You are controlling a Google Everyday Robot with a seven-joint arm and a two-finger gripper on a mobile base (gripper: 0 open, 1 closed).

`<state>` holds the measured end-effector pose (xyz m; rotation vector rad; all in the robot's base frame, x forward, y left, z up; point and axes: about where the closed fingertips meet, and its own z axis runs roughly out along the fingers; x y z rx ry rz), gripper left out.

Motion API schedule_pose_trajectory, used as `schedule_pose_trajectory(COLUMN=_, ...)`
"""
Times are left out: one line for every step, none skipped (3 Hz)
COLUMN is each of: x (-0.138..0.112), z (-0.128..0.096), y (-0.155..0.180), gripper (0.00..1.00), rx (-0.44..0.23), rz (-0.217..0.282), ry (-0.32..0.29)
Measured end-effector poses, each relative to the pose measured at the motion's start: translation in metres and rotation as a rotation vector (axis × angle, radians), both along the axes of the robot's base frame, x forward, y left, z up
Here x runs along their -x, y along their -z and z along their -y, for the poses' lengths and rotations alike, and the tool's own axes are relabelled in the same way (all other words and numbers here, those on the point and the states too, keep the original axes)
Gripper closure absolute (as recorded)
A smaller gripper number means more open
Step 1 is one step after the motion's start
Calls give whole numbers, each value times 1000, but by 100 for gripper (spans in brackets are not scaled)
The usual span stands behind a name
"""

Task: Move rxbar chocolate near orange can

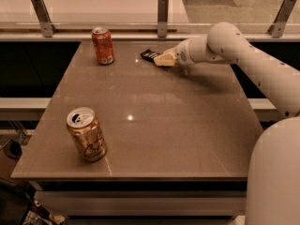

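Observation:
The rxbar chocolate (149, 55), a small flat bar in a black wrapper, lies at the far middle of the brown table (154, 121). My gripper (161, 59) reaches in from the right and is shut on the bar's right end, low at the tabletop. The bar's left end sticks out past the fingertips. The orange can (87, 134), golden-orange with dark script and a silver top, stands upright near the table's front left corner, far from the bar and the gripper.
A slimmer red-orange can (102, 46) stands upright at the far left of the table, left of the bar. A rail with metal posts (162, 9) runs behind the far edge. My white arm (262, 74) spans the right side.

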<state>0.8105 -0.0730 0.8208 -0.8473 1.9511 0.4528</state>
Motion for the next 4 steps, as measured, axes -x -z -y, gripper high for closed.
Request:
schedule_pose_trajectory(x=1, z=1, y=-10, gripper=100, rx=1, rz=21, ry=11)
schedule_pose_trajectory(x=10, z=7, y=-21, gripper=100, rx=13, rz=40, ry=42)
schedule_pose_trajectory(x=22, z=15, y=-34, gripper=100, rx=28, rz=67, ry=72)
schedule_pose_trajectory(x=41, z=22, y=-47, gripper=100, rx=46, rz=88, ry=98)
